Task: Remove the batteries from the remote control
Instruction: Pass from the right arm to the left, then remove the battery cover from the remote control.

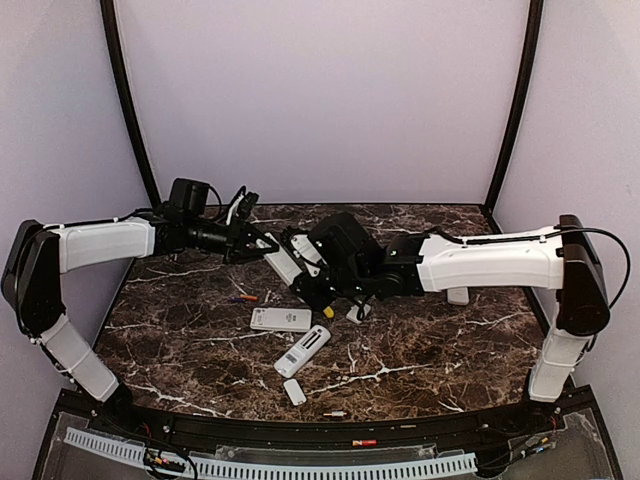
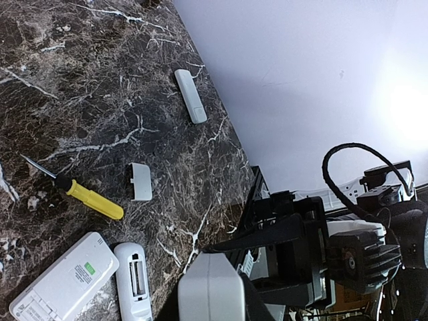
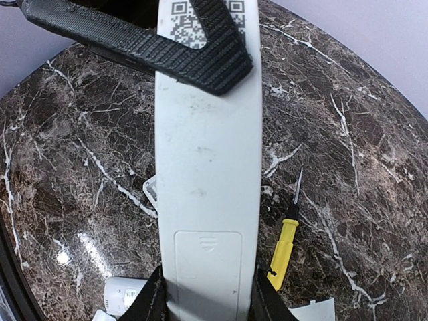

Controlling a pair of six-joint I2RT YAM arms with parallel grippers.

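A long white remote control (image 3: 207, 167) hangs above the table between both arms, its back up and its battery cover closed. My right gripper (image 3: 208, 304) is shut on the cover end, a finger on each long side. My left gripper (image 1: 272, 248) is shut on the other end, and one of its black fingers (image 3: 200, 47) lies across the QR label. In the left wrist view that end (image 2: 210, 287) fills the space between the jaws. Two tiny batteries (image 1: 248, 297), one orange and one dark, lie on the table to the left.
On the marble lie a wide white remote (image 1: 281, 319), a slim remote (image 1: 303, 351) with its compartment open and a small white cover (image 1: 294, 391). Under the arms are a yellow-handled screwdriver (image 2: 93, 199), another cover (image 2: 140, 180) and a far remote (image 2: 190, 95).
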